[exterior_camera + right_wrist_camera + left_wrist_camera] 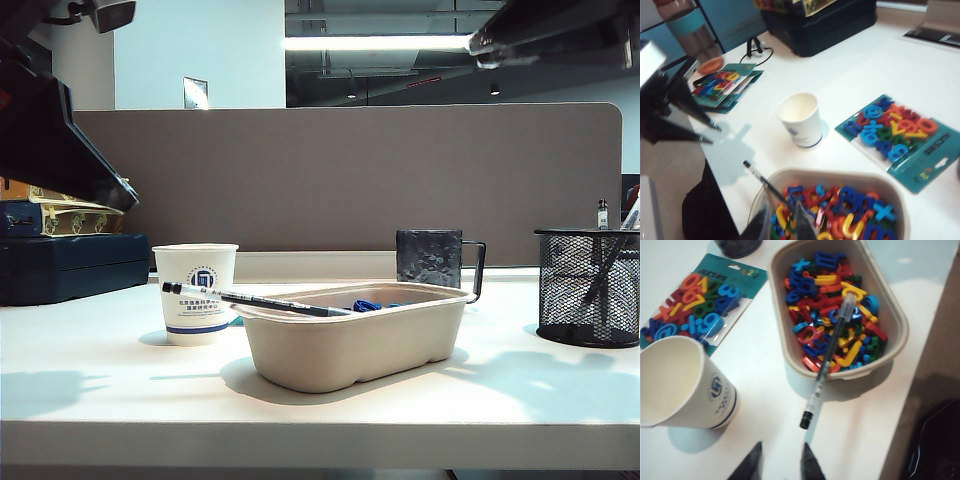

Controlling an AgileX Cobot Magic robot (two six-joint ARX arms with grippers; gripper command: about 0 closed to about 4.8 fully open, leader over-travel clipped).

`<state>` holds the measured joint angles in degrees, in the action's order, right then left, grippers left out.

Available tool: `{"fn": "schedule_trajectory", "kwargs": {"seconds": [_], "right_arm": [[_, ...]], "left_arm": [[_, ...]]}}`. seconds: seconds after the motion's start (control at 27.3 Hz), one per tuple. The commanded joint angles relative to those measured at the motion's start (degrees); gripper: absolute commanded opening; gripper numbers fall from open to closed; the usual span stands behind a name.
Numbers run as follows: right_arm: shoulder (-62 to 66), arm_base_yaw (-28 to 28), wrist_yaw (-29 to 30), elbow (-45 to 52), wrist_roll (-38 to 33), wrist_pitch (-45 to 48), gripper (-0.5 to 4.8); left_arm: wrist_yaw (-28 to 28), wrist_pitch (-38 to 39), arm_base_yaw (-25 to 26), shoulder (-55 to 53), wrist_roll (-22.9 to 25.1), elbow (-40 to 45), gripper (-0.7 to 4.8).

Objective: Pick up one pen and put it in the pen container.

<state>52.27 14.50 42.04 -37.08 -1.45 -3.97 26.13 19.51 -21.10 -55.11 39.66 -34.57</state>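
While our left gripper (781,462) hovers open and our right gripper (782,225) nearly shut, we should pinch the pen (828,357) overhanging the tray (900,322) rim at mid-barrel.

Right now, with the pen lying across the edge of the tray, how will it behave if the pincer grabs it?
The pen looks thin, stiff and light. It rests on the tray rim with its tip overhanging the table, so a nudge would probably seesaw or roll it. Its smooth round barrel may slip between the left pincer fingers, which stand open short of the tip.
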Motion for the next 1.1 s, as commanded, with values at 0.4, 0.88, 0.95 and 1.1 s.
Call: {"fn": "schedule_trajectory", "kwargs": {"seconds": [0.4,0.88,0.95,1.1], "right_arm": [[5.6,0.3,0.2,-5.3,0.0,-1.1,0.91],[5.6,0.3,-1.6,-5.3,0.0,-1.8,0.91],[5.6,0.3,-1.6,-5.3,0.0,-1.9,0.91],[5.6,0.3,-1.6,-5.3,0.0,-1.9,0.91]], "left_arm": [[-11.8,3.2,-6.5,-1.9,8.9,-2.1,1.0],[-12.2,4.3,-10.8,-8.8,10.8,-6.2,1.22],[-12.5,5.1,-11.1,-9.1,11.0,-6.2,1.22],[-12.4,5.2,-11.2,-9.7,11.0,-6.2,1.22]]}}
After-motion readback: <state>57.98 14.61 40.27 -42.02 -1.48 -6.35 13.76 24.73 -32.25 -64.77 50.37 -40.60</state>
